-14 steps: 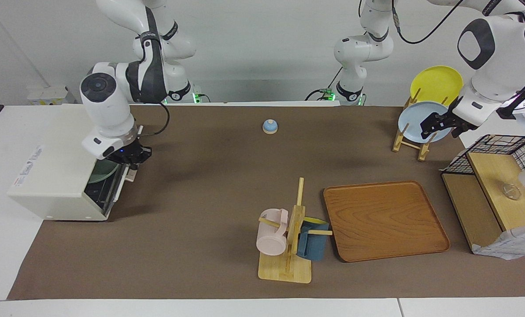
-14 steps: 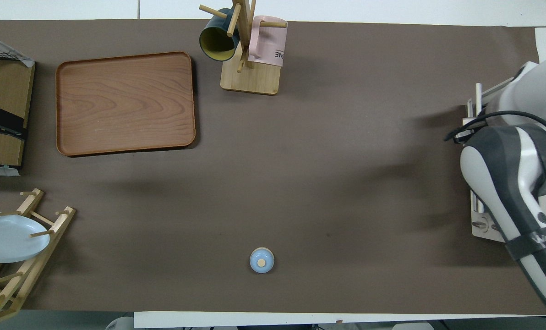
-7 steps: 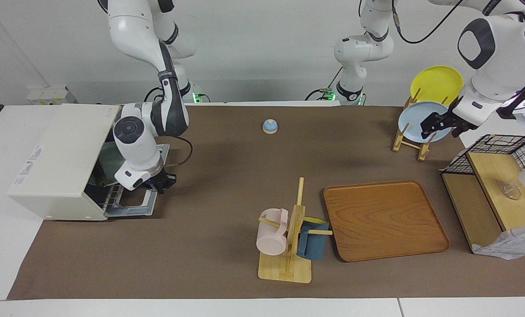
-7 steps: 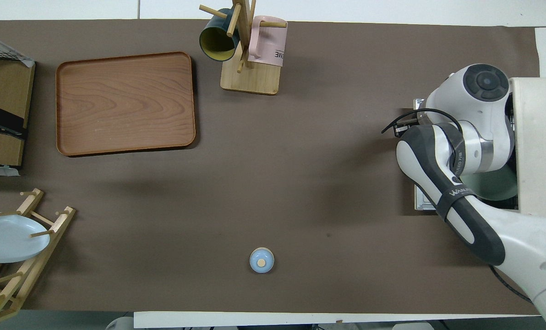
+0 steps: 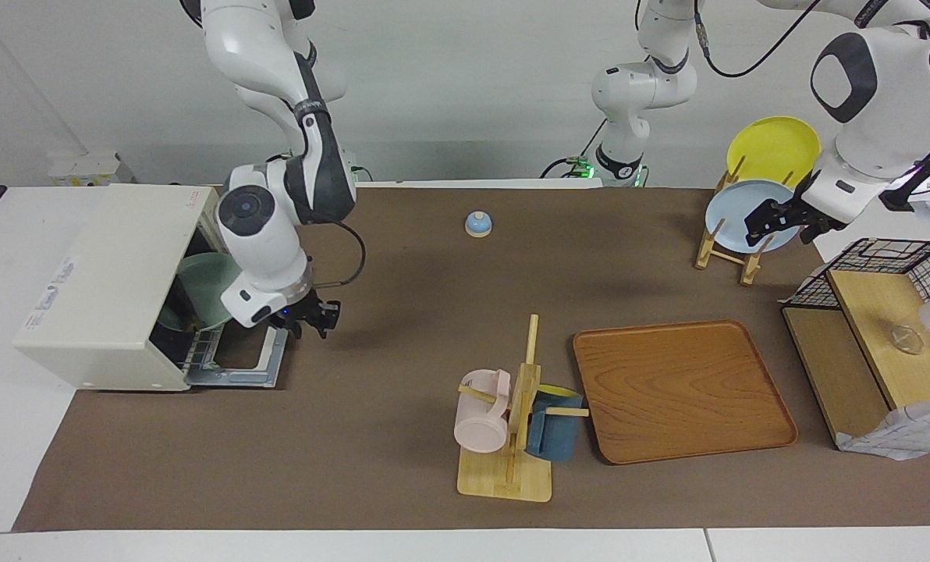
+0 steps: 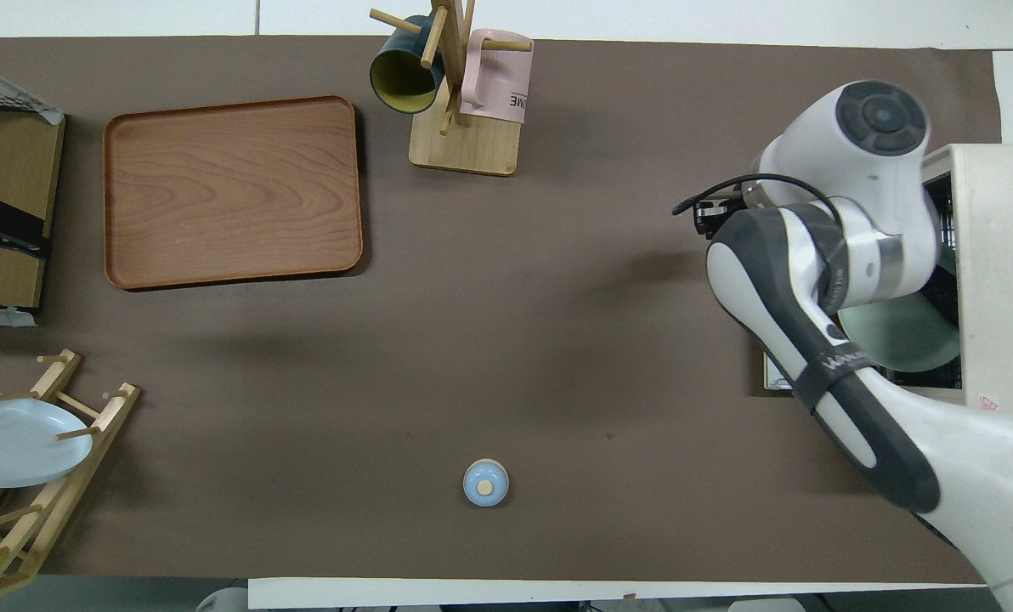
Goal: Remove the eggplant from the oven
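Observation:
The cream-white oven (image 5: 106,281) stands at the right arm's end of the table, and it also shows in the overhead view (image 6: 999,272). Its door (image 5: 239,363) lies open, flat on the table. A pale green plate (image 5: 207,289) sits on the wire rack inside. The eggplant is hidden; I see no dark purple shape on the part of the plate that shows. My right gripper (image 5: 315,318) is open and empty, low over the table just past the door's handle edge. My left gripper (image 5: 769,218) waits over the plate rack's end of the table.
A small blue bell (image 5: 478,224) stands near the robots at mid-table. A mug tree (image 5: 512,421) with a pink and a blue mug, and a wooden tray (image 5: 683,390) beside it, lie farther out. A plate rack (image 5: 726,250) and a wooden shelf (image 5: 871,328) stand at the left arm's end.
The oven door has gone from nearly shut to lying flat open. My right gripper swung down with it, let go and moved off toward the table's middle. The left arm has not moved.

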